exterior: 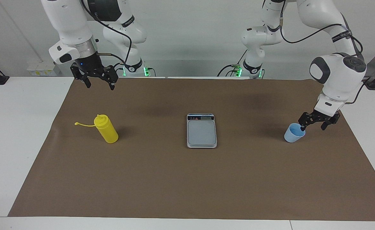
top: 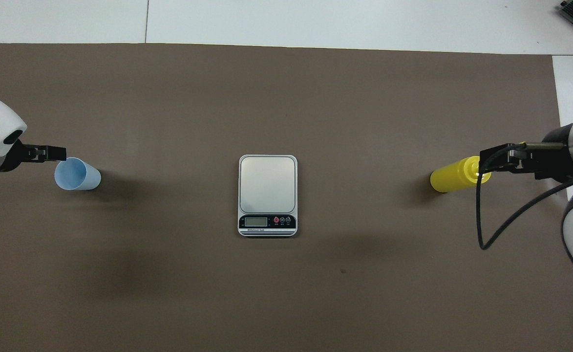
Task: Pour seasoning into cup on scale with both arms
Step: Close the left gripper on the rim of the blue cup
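left gripper (exterior: 315,123) open, at cup (exterior: 293,133) rim, contact unclear | right gripper (exterior: 98,78) open, empty, above bottle (exterior: 106,129) | close gently, lift cup upright to scale (exterior: 201,130)

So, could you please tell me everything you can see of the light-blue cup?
The cup is small, light blue and tapered, of what looks like translucent plastic. It stands upright on its narrow base with its mouth up, and nothing shows inside it. It sits on the brown mat toward the left arm's end of the table, well apart from the scale. The left gripper is right at it, jaws open; whether a fingertip touches the rim or is still above it I cannot tell.
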`<state>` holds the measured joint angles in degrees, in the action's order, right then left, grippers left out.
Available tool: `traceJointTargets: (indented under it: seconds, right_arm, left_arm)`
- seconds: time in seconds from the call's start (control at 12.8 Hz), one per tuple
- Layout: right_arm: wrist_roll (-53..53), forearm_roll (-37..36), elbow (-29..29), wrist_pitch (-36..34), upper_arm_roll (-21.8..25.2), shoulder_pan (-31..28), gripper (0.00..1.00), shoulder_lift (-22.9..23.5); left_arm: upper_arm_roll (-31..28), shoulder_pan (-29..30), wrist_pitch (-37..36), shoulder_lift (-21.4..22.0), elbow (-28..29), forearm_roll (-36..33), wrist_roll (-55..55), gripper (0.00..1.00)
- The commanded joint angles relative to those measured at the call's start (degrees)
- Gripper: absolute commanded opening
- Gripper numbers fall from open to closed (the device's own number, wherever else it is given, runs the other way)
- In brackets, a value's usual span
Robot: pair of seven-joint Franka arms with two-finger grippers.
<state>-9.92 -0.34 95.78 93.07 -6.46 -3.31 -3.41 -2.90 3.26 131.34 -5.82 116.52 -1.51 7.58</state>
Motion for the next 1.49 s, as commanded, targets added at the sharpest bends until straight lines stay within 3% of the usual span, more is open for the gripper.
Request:
traceJointTargets:
  seconds: [0.0, 1.41]
  right_arm:
    - [1.2, 0.2, 0.5, -0.5, -0.3, -0.7, 1.0, -0.9]
    - [1.2, 0.2, 0.5, -0.6, -0.3, -0.7, 1.0, -0.9]
  left_arm:
    - [-0.3, 0.3, 2.1, -0.4, 1.2, 0.8, 1.2, 1.0]
    - [-0.4, 0.4, 4.4, -1.0, 7.7, 0.8, 2.0, 1.0]
